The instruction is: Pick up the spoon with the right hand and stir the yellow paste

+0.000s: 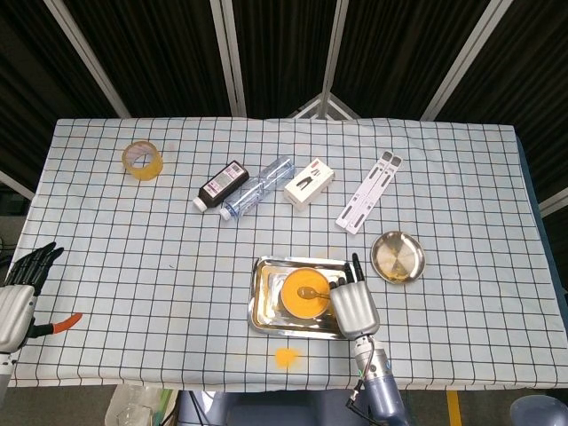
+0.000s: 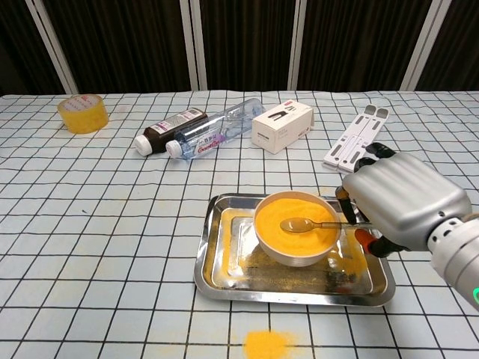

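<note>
Dark slatted panels behind; bench (image 2: 90,224) under a white cloth with a black grid. Near front centre a steel tray (image 2: 224,280) carries a bowl (image 2: 277,254) of yellow paste (image 2: 288,209). The spoon (image 2: 299,224) lies with its bowl face-up on the paste and its thin handle running right over the rim, into the right hand (image 2: 400,198). That hand sits just beside the bowl, fingers curled round the handle end; the contact itself is hidden behind the hand's shell, so a closed grip on the spoon is my reading, not a clear sighting. Left hand (image 1: 19,288) hovers above the bench's far left edge, fingers apart, holding nothing. Handling judgement: spoon looks metal, stiff, light, slim and likely slick, so it may roll in the fingers; best held far out on the handle, clear of the rim. Paste looks powdery or thick; the bowl is light and could slide on the tray if stirred hard. A yellow spill (image 2: 266,344) lies in front of the tray, more on the tray floor. Further back: tape roll (image 2: 82,112), dark bottle (image 2: 168,129), clear bottle (image 2: 217,134), white box (image 2: 282,126), white stand (image 2: 355,138), steel dish (image 1: 397,257). Labels on bottles and box are too small to read.
</note>
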You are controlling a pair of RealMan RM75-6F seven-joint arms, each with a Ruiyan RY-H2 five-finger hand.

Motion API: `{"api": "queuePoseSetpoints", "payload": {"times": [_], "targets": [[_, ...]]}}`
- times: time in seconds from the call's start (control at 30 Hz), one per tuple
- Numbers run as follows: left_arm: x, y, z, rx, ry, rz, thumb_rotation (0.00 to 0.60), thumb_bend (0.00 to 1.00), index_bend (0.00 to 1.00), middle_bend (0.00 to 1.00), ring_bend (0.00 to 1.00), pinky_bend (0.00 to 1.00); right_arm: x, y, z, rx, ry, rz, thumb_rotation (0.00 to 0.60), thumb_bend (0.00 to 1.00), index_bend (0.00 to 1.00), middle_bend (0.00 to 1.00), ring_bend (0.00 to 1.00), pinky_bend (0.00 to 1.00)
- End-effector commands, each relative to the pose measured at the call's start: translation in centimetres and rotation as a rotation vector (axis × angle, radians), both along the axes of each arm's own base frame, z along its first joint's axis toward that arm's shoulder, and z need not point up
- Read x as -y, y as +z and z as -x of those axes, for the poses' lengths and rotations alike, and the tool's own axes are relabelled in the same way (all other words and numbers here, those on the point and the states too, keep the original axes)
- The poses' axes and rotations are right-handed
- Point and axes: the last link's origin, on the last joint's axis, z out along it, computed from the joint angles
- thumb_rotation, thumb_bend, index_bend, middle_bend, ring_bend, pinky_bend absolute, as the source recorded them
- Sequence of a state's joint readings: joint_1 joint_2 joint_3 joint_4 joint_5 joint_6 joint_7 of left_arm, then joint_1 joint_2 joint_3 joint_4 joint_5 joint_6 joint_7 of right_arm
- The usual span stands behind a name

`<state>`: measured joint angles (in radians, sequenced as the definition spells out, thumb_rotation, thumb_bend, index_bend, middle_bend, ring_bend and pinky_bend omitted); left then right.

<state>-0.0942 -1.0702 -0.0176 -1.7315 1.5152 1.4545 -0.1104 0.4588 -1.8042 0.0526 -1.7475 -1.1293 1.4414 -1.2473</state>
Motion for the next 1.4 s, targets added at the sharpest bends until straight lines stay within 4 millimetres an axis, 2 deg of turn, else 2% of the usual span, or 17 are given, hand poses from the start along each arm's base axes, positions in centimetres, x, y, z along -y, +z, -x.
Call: {"api": "queuePoseSetpoints", "payload": {"times": [0.03, 0.6, 0.87, 1.4], "targets": [[-0.01, 0.00, -0.01, 0.000, 0.000, 0.000, 0.600, 0.00, 0.00, 0.00, 0.00, 0.00, 0.00, 0.02, -0.01, 0.000, 0.001, 0.000, 0.600, 0.50, 0.54, 0.52, 0.19, 0.00], [-0.02, 0.00, 0.00, -0.001, 0.001, -0.001, 0.600, 0.00, 0.00, 0.00, 0.00, 0.00, -0.11, 0.02, 0.00, 0.002, 0.002, -0.003, 0.600, 0.53, 0.54, 0.52, 0.19, 0.00], [-0.03, 0.03, -0.01, 0.000, 0.000, -0.002, 0.600, 0.00, 0.00, 0.00, 0.00, 0.00, -0.16, 0.01, -0.12, 0.009, 0.007, -0.004, 0.600, 0.70, 0.57, 0.54, 0.20, 0.00], [-0.05, 0.01, -0.01, 0.001, 0.002, -0.002, 0.600, 0.00, 0.00, 0.00, 0.00, 0.00, -0.10, 0.42, -0.21, 0.020, 0.020, 0.005, 0.600, 0.78, 0.62, 0.56, 0.21, 0.00]]}}
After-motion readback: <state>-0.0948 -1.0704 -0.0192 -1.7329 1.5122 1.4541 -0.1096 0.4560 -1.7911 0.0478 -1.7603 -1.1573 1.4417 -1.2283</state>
